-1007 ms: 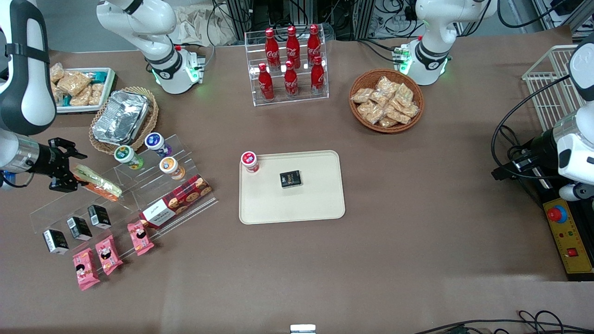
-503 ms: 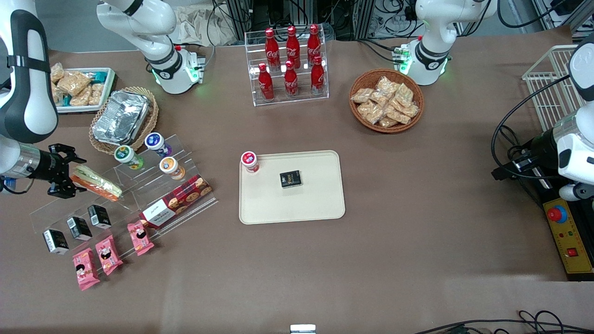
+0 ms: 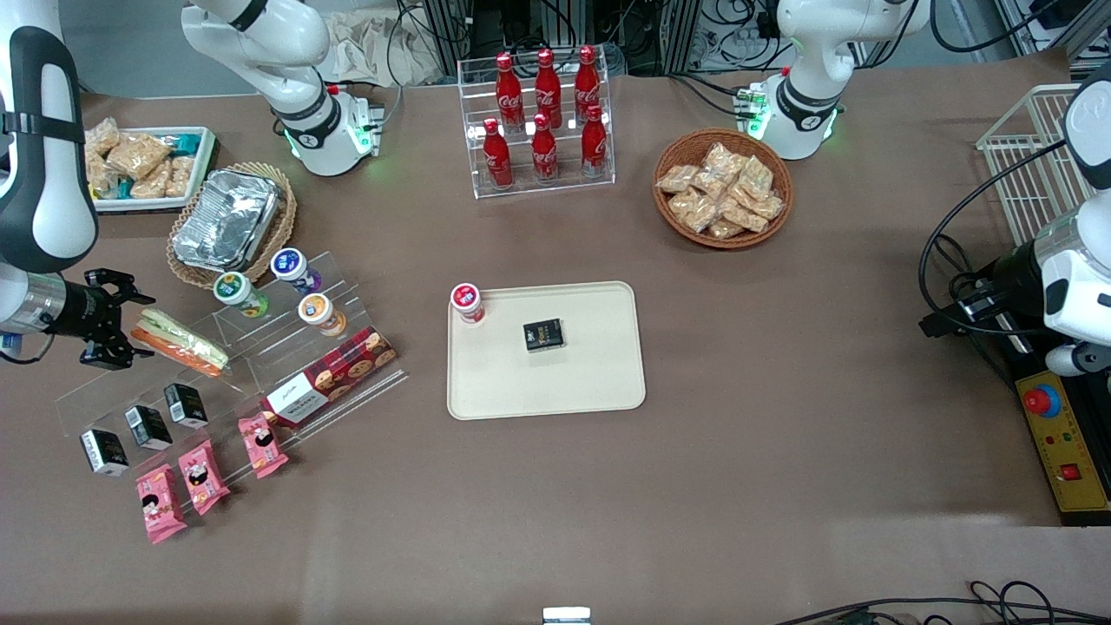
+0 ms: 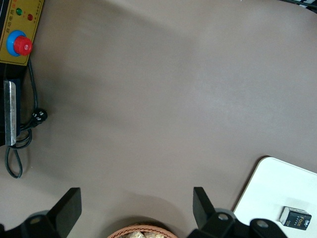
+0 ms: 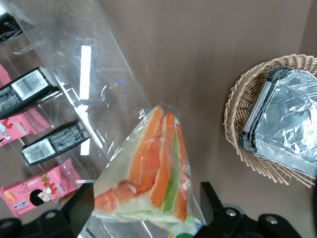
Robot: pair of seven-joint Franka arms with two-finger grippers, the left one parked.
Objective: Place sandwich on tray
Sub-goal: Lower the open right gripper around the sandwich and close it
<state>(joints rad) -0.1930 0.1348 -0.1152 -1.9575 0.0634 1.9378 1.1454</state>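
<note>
Open gripper (image 3: 111, 319) straddles the sandwich (image 3: 178, 339) on its rack — not yet gripped, tray (image 3: 599, 382) well apart.

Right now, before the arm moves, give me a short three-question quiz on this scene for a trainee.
1. True or false: the sandwich lies on the tray.
2. What sits on the tray? A: black box and red-lidded cup. B: cola bottle. C: pink packet.
3. Fill in: the gripper, at the sandwich's end on the clear rack, is ___ (open or shut).
Key: 1 false; 2 A; 3 open.
</note>
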